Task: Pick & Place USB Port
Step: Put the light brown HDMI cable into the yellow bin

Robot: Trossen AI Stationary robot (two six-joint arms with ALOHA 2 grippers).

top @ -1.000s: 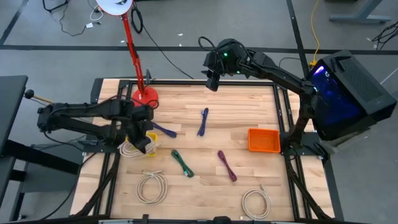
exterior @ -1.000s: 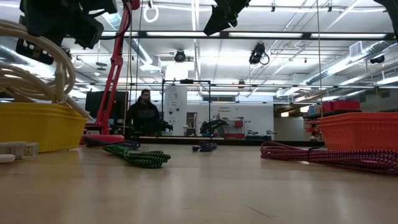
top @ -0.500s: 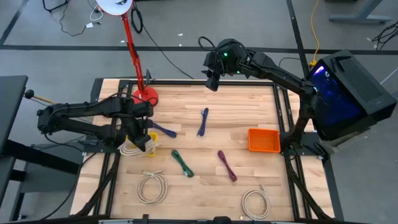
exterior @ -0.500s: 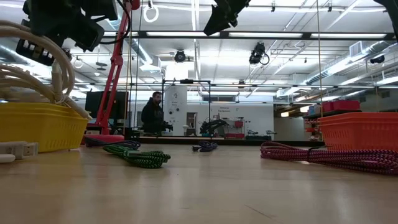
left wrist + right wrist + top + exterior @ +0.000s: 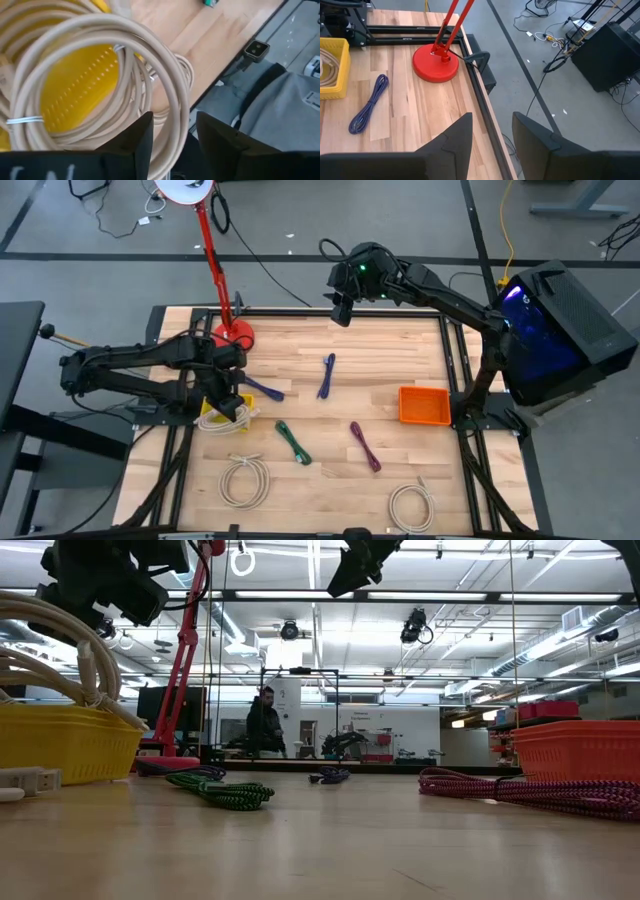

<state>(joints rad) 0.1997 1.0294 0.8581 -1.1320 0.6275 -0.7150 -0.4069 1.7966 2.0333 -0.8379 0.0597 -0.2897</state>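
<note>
A beige coiled USB cable [image 5: 100, 75] lies in the yellow basket [image 5: 209, 418] at the table's left, with loops spilling over the basket's rim [image 5: 60, 660]. My left gripper [image 5: 175, 150] hangs just above the basket, open, and one loop of the cable [image 5: 176, 115] passes between its fingers. My right gripper [image 5: 492, 145] waits high over the table's far edge [image 5: 341, 308], open, with nothing between its fingers. My left gripper's fingers [image 5: 135, 145] stand on either side of one outer loop of the beige cable [image 5: 175, 131], slanting down from above. I cannot tell whether they touch it. The coil rests in the basket and on its rim.
On the table lie a blue cable [image 5: 327, 375], a green one [image 5: 293, 442], a maroon one [image 5: 364, 446], a dark blue one [image 5: 262, 388] and two beige coils [image 5: 245, 478] [image 5: 411, 505]. An orange basket [image 5: 424, 404] stands at the right, and a red lamp base [image 5: 232, 336] at the far left.
The beige cable's loops have sunk lower under my left gripper and settled onto the yellow basket, while the gripper has stayed over it. In the room beyond, a person has walked toward the right.
</note>
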